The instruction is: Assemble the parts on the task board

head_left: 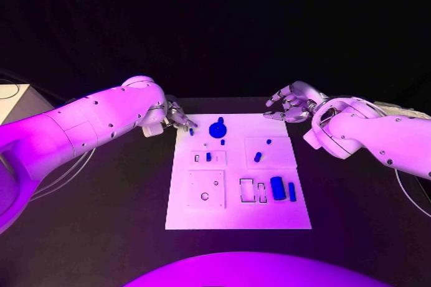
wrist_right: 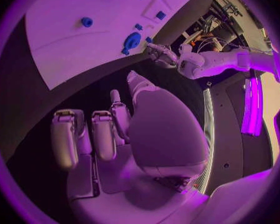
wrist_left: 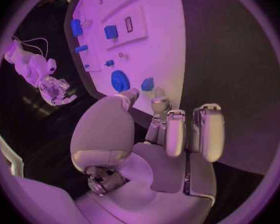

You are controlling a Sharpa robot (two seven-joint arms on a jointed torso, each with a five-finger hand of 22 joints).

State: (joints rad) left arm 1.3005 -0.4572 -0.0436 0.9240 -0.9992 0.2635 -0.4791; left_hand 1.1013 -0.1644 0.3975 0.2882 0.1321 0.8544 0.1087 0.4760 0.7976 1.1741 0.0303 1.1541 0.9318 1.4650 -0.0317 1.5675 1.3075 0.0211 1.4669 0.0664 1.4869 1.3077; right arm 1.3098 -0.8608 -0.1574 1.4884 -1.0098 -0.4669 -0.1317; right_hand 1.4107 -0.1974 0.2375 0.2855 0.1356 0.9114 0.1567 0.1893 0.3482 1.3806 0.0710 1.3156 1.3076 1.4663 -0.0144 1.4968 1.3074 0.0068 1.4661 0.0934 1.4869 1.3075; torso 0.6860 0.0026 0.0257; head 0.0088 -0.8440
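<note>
Task board [head_left: 238, 221] lying as a white upright rectangle in the centre of the head view, on the black table [head_left: 359, 200]; near its top edge a round blue part [head_left: 217, 129] with a small blue peg [head_left: 190, 131] just left of it at the board's upper-left corner.

Left hand [head_left: 173, 117] hovering at upper left of centre, fingers loosely apart and holding nothing, fingertips just beside that corner; in the left wrist view the round blue part [wrist_left: 120, 79] and a small blue block [wrist_left: 147, 83] sitting straight ahead of the fingertips [wrist_left: 157, 102], near but apart.

Right hand [head_left: 289, 103] raised at upper right of centre, fingers spread and empty, well apart from the board's top-right edge; round part far ahead of it in its wrist view [wrist_right: 132, 41].

Long blue bars [head_left: 278, 187] standing upright in the frame at lower right of the board, long axis running top to bottom, far from both hands.

Judged nearer for the top-edge parts: the left hand; short reach down and rightward likely needed.
</note>
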